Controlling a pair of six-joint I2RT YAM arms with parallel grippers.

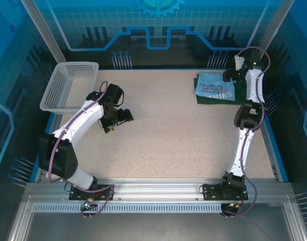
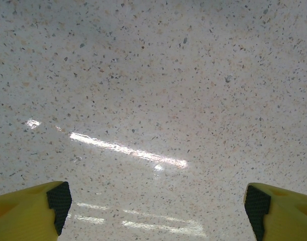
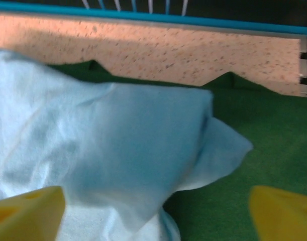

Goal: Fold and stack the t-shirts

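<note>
Green shirt (image 1: 213, 100) mostly hidden under blue shirt (image 1: 209, 81); lettering (image 1: 216, 90) upside down.

At the far right corner of the table (image 1: 168, 145) you can see the light blue t-shirt (image 1: 213, 86) with white letters lying folded on top of the dark green t-shirt (image 1: 213, 101). A bit of green pokes out along the near side. Your right gripper (image 1: 232, 75) is by the far right end of that pile, close to the blue cloth. The white mesh basket (image 1: 55, 93) sits at the far left corner. Your left gripper (image 1: 120, 122) is over bare table, near the basket but not touching it, and well apart from the shirts.
</note>
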